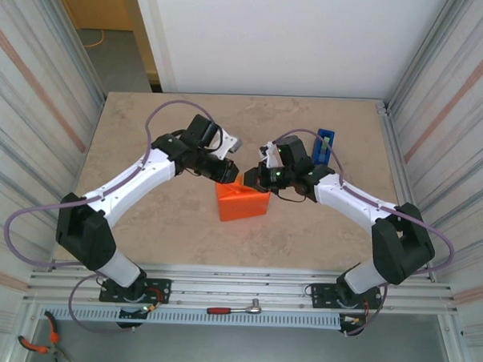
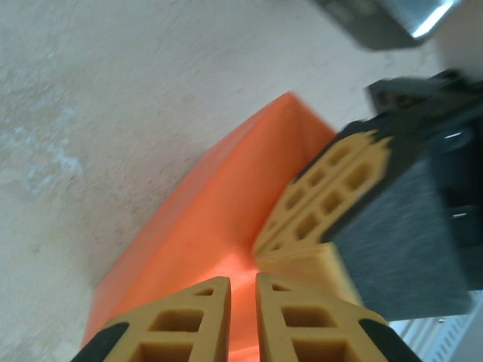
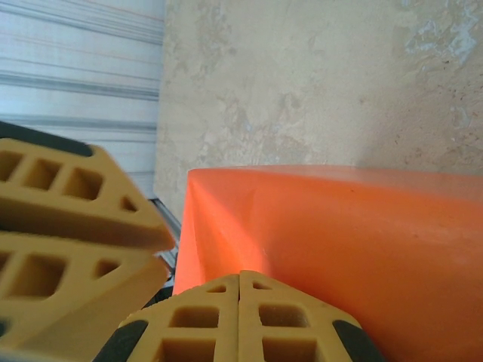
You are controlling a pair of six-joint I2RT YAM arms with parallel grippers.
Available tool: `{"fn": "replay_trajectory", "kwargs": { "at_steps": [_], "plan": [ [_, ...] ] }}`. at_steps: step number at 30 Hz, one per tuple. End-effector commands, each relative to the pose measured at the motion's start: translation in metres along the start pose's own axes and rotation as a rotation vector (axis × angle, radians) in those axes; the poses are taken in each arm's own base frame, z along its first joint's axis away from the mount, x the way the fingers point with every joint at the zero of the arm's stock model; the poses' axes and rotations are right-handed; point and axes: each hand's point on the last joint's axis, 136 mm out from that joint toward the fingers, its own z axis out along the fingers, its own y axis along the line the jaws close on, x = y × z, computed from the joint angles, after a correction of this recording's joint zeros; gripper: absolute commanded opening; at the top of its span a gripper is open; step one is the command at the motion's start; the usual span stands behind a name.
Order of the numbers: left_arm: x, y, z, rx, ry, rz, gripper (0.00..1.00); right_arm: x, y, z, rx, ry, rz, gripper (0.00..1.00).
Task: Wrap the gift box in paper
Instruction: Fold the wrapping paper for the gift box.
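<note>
Top external: I am seeing the gift box (image 1: 242,203), sheathed in the paper (image 2: 204,226), sitting mid-way across the table (image 1: 147,137). At its far edge the right gripper (image 3: 239,280) is pressing its fingers together. The left gripper (image 2: 243,285) is showing a sliver of gap, and I cannot tell if it is pinching anything. I am judging the paper light and crease-prone, so I am favouring loose flap edges.

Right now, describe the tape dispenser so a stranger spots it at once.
On the beige marbled table, look far right, beyond the right arm. The tape dispenser stands there, small and narrow, the only blue thing; the nearby box is orange.
</note>
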Motion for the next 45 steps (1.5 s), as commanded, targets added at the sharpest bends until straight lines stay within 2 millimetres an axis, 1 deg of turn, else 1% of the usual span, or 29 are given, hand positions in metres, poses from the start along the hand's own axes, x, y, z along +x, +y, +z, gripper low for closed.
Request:
{"fn": "replay_trajectory", "kwargs": {
  "at_steps": [1, 5, 10, 16, 18, 21, 26, 28, 30, 33, 37, 42, 45],
  "plan": [
    [-0.005, -0.023, -0.012, 0.078, -0.023, 0.004, 0.18, 0.012, -0.016, 0.003, 0.048, 0.023, 0.019, 0.0],
    [0.011, -0.024, -0.004, 0.083, 0.002, 0.001, 0.17, 0.013, -0.017, 0.004, 0.048, 0.022, 0.026, 0.0],
    [0.032, -0.02, 0.005, 0.07, 0.03, -0.012, 0.16, 0.014, -0.019, 0.003, 0.05, 0.023, 0.03, 0.0],
    [0.047, -0.013, 0.013, 0.049, 0.05, -0.023, 0.15, 0.013, -0.016, 0.003, 0.044, 0.024, 0.032, 0.0],
    [0.05, -0.012, 0.016, 0.044, 0.058, -0.021, 0.15, 0.011, -0.012, 0.002, 0.035, 0.021, 0.032, 0.0],
    [0.054, -0.01, 0.017, 0.031, 0.065, -0.018, 0.15, 0.003, 0.0, -0.004, 0.016, 0.005, 0.018, 0.0],
    [0.056, -0.009, 0.019, 0.031, 0.068, -0.022, 0.15, -0.011, 0.027, -0.02, -0.023, -0.04, -0.019, 0.0],
    [0.055, -0.01, 0.019, 0.032, 0.068, -0.021, 0.15, -0.011, 0.033, -0.023, -0.033, -0.04, -0.026, 0.0],
    [0.055, -0.01, 0.02, 0.032, 0.068, -0.02, 0.14, -0.01, 0.034, -0.024, -0.033, -0.038, -0.028, 0.0],
    [0.056, -0.01, 0.02, 0.032, 0.069, -0.021, 0.14, -0.004, 0.031, -0.023, -0.025, -0.033, -0.022, 0.0],
    [0.056, -0.011, 0.021, 0.033, 0.072, -0.02, 0.14, 0.007, 0.02, -0.019, -0.009, -0.015, -0.007, 0.0],
    [0.054, -0.012, 0.019, 0.031, 0.062, -0.016, 0.14, 0.021, 0.003, -0.013, 0.02, 0.009, 0.011, 0.0],
    [0.048, -0.014, 0.014, 0.029, 0.042, -0.012, 0.14, 0.027, -0.009, -0.011, 0.042, 0.015, 0.025, 0.0]
  ]
}}
